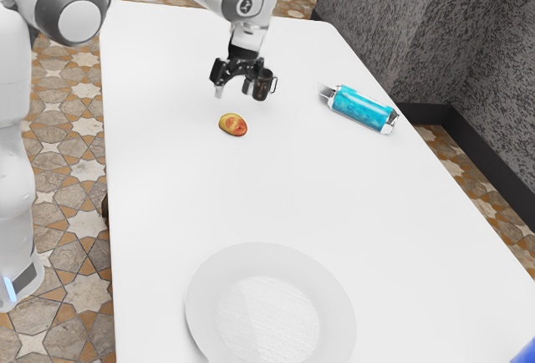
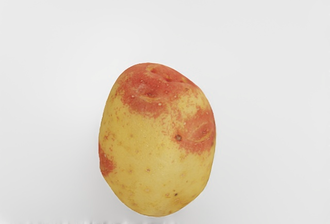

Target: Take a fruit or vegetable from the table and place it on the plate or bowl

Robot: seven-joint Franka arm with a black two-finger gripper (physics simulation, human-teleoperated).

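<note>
A yellow potato with red patches point(image 1: 233, 124) lies on the white table point(image 1: 351, 196). In the wrist view the potato point(image 2: 157, 141) sits directly under my hand on the bare white surface. My black gripper point(image 1: 233, 89) hangs a short way above the potato, open, with nothing between its fingers. A white plate point(image 1: 270, 306) rests near the table's front edge, well away from the potato and with nothing on it.
A teal and silver cylinder point(image 1: 361, 108) lies on its side toward the exterior view's right. The table's edges drop to a patterned tile floor point(image 1: 71, 237) at the exterior view's left. A dark grey wall point(image 1: 418, 20) stands behind the table.
</note>
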